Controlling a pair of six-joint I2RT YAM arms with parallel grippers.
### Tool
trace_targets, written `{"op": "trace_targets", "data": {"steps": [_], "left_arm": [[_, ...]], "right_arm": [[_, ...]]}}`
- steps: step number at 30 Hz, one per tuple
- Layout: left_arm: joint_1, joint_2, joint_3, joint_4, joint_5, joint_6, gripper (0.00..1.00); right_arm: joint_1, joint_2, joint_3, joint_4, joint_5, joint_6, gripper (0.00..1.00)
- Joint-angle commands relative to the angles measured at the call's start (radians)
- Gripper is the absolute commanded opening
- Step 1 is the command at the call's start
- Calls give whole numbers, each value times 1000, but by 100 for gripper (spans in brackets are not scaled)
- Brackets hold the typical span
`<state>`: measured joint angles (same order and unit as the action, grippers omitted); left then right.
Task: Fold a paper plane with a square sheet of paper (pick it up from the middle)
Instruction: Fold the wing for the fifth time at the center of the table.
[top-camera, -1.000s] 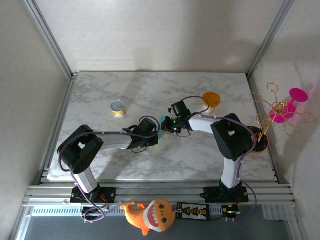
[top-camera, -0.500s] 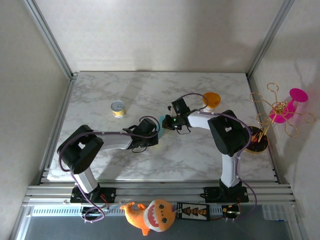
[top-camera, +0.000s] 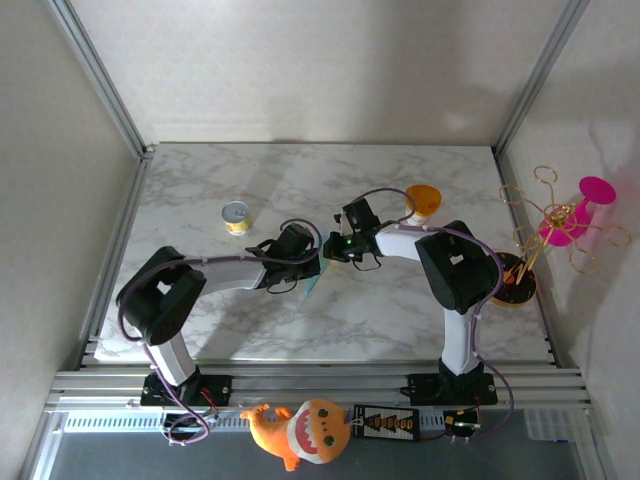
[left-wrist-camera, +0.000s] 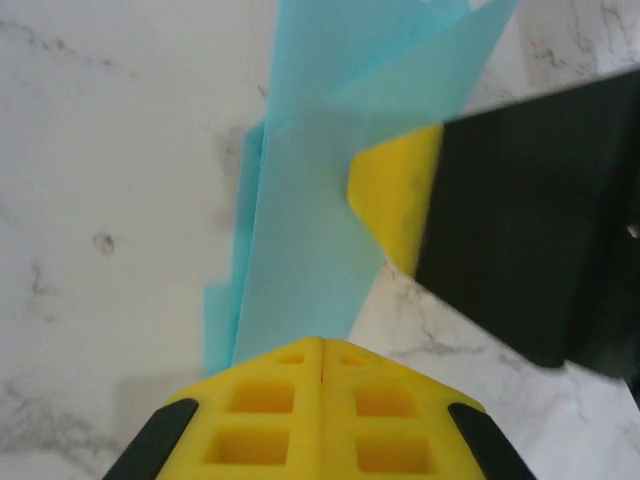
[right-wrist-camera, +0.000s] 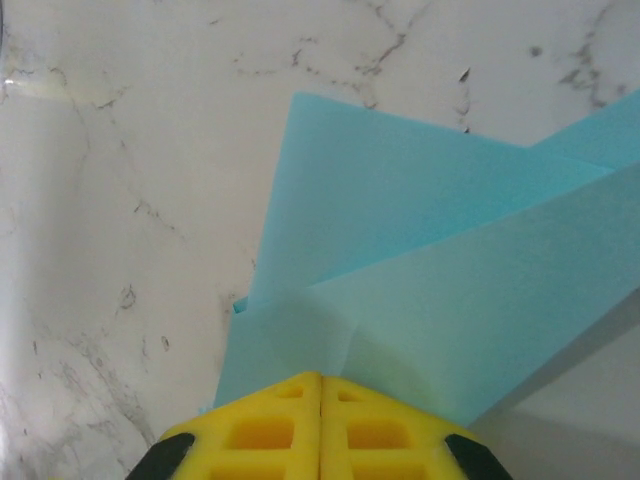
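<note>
The teal-blue sheet of paper (left-wrist-camera: 310, 210) is folded into overlapping layers and hangs over the marble table (top-camera: 400, 310). Whether it has a paper plane's shape I cannot tell. My left gripper (left-wrist-camera: 322, 346) is shut on one end of the paper, which runs out from between its yellow pads. My right gripper (right-wrist-camera: 321, 380) is shut on another edge of the folded paper (right-wrist-camera: 430, 250). In the left wrist view the right gripper's yellow pad (left-wrist-camera: 398, 205) presses on the paper. From above, the left gripper (top-camera: 308, 262) and the right gripper (top-camera: 333, 246) meet mid-table, with a teal sliver of the paper (top-camera: 314, 282) below them.
A small yellow can (top-camera: 236, 217) stands at the back left. An orange cup (top-camera: 423, 199) sits behind the right arm. A gold wire stand with a pink piece (top-camera: 562, 218) is at the right edge, and an orange plush toy (top-camera: 300, 428) lies by the front rail.
My left gripper has moved slightly away. A teal sliver of paper now hangs below the grippers. The right arm swung slightly, then held still.
</note>
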<state>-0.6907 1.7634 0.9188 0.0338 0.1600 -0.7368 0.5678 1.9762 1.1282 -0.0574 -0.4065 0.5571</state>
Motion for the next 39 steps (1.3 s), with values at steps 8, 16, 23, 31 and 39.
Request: {"op": "trace_targets", "data": {"steps": [8,16,23,31,39], "left_arm": [[8,89,2,-58,-28,13,0],[8,89,-68,-91,-48,22,0],[8,97,-74,-101,-50,36,0],[8,114,-63,-106,-39,52,0],[8,84,-13,-117,-17,63,0]], "right_arm": [[-11,24,19,-66,-5,-24,8],[-110,79,64,-16,57,-8,8],[-171,139,148,-21,171,-27,8],[-192,136,187,-1,219,-74,8],[-180,51,182,-2,243,-95,9]]}}
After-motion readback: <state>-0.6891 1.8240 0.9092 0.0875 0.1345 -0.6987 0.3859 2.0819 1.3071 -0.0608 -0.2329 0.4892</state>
